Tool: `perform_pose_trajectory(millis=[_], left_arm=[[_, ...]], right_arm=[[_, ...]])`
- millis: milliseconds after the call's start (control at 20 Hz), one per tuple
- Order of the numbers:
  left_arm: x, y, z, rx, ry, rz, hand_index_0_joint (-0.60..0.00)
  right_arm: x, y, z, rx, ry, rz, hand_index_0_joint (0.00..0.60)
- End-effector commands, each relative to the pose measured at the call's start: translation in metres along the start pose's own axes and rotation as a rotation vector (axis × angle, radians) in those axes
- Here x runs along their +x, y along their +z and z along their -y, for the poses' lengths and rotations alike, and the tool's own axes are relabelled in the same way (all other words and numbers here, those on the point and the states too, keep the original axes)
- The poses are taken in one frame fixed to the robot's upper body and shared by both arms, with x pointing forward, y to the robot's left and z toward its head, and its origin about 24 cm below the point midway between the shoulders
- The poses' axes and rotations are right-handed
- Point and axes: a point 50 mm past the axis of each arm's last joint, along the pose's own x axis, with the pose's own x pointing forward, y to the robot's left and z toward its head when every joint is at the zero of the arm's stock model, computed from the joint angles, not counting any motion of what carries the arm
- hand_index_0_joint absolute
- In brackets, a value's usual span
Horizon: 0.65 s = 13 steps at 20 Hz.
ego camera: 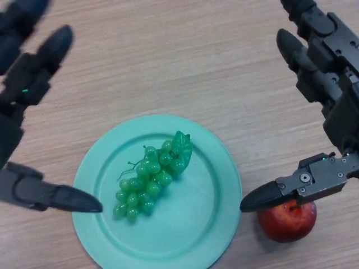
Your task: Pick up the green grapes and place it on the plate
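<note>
A bunch of green grapes [150, 179] lies in the middle of a round teal plate [213, 224] at the bottom centre of the head view. My left hand [28, 84] is open at the left edge, its fingers straight above and its thumb [61, 197] over the plate's left rim; it holds nothing. My right hand [331, 67] is open at the right edge, its thumb [286, 190] pointing at the plate's right rim, apart from the grapes.
A red apple [287, 219] sits on the wooden table [168, 56] just right of the plate, under my right thumb.
</note>
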Motion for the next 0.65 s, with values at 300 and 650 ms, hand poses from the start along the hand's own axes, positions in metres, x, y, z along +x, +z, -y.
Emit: perform_pose_trajectory(millis=[300,650], left_arm=[[-0.010,0.029,-0.001,0.041,0.063,0.139,0.000],[-0.008,0.032,-0.002,0.050,0.051,0.130,0.000]], right_arm=[[-0.004,0.030,0.007,0.009,-0.049,0.221,0.000],[0.005,0.036,0.005,0.010,-0.031,0.220,0.000]])
